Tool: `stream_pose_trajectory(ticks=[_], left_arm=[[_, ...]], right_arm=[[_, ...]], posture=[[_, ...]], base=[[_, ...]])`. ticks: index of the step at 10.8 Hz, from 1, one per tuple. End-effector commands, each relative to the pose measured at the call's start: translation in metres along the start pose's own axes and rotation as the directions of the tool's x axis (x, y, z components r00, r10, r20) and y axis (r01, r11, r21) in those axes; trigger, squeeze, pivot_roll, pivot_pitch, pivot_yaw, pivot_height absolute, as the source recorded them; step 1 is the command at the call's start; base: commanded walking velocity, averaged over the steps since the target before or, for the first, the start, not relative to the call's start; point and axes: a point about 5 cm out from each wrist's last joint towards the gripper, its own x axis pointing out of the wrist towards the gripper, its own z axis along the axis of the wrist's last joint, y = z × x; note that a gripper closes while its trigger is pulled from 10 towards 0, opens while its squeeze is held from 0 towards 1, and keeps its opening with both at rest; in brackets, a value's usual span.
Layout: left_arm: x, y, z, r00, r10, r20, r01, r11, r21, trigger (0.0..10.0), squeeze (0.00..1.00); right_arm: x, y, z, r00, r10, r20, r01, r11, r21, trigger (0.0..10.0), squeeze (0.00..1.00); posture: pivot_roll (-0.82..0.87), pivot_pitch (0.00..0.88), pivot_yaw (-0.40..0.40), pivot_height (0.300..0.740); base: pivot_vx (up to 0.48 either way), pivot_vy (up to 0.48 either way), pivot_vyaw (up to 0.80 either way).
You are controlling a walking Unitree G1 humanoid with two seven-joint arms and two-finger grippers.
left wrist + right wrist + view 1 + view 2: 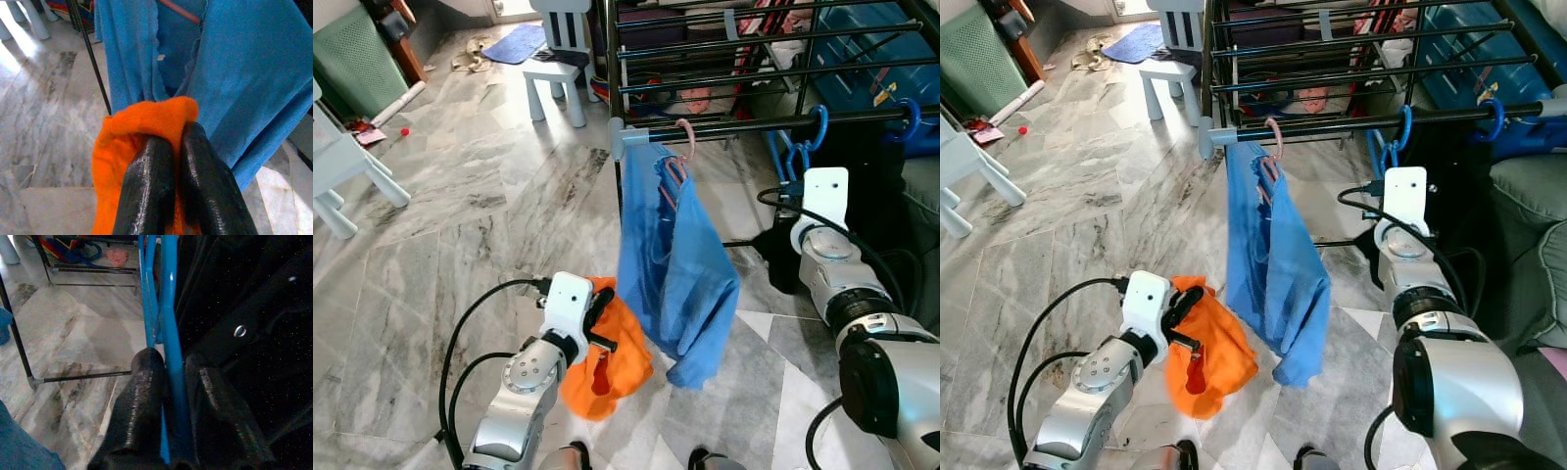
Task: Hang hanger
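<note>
Right gripper [168, 377] clamps blue hanger [168, 308], its hook on the rail [862, 117] above, upper right; left gripper [181, 147] clamps orange cloth [607, 367].

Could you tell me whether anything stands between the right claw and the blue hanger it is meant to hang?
Nothing does: the right claw is already shut on the blue hanger, beside dark clothing. The hanger's hook sits on the rail.
</note>
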Motion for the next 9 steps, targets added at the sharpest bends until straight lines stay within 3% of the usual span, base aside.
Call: stream_pose_trajectory(ticks=[1, 2, 3, 4, 7, 8, 9], left_arm=[[0.001, 0.002, 0.002, 1.000, 0.007, 0.007, -0.008, 1.000, 0.017, 10.0, 0.00], [0.002, 0.002, 0.002, 1.000, 0.008, 0.005, -0.008, 1.000, 0.020, 10.0, 0.00], [0.002, 0.003, 0.001, 1.000, 0.008, 0.004, -0.009, 1.000, 0.021, 10.0, 0.00], [0.001, 0.002, 0.001, 1.000, 0.008, 0.004, -0.008, 1.000, 0.022, 10.0, 0.00], [0.004, 0.001, 0.001, 1.000, 0.005, 0.008, -0.006, 1.000, 0.021, 10.0, 0.00], [0.005, 0.001, 0.002, 1.000, 0.006, 0.012, -0.006, 1.000, 0.022, 10.0, 0.00], [0.007, 0.001, 0.002, 1.000, 0.010, 0.019, -0.011, 1.000, 0.025, 10.0, 0.00]], right_arm=[[0.000, 0.000, -0.001, 1.000, 0.006, -0.023, -0.006, 1.000, 0.021, 0.2, 0.00], [0.000, 0.000, -0.002, 0.999, 0.008, -0.032, -0.007, 1.000, 0.031, 0.4, 0.00], [0.000, 0.000, -0.004, 0.999, 0.004, -0.037, -0.003, 1.000, 0.030, 1.3, 0.00], [0.000, 0.000, -0.005, 0.999, 0.004, -0.039, -0.003, 0.999, 0.032, 0.3, 0.00], [0.000, 0.002, 0.000, 1.000, 0.024, -0.005, -0.024, 0.999, 0.048, 0.0, 0.00], [0.000, 0.005, 0.004, 0.999, 0.048, 0.024, -0.049, 0.997, 0.051, 4.5, 0.00], [-0.001, 0.013, 0.010, 0.991, 0.108, 0.081, -0.111, 0.993, 0.036, 10.0, 0.00]], posture=[[0.11, 0.143, 0.062, 0.740], [0.11, 0.143, 0.062, 0.740], [0.11, 0.142, 0.061, 0.740], [0.11, 0.142, 0.060, 0.740], [0.11, 0.131, 0.057, 0.740], [0.10, 0.127, 0.057, 0.740], [0.10, 0.122, 0.054, 0.740]], base=[[0.000, 0.000, 0.00], [0.000, 0.000, 0.00], [0.000, 0.000, 0.00], [0.000, 0.000, 0.00], [0.000, 0.000, 0.00], [0.000, 0.000, 0.00], [0.000, 0.000, 0.00]])
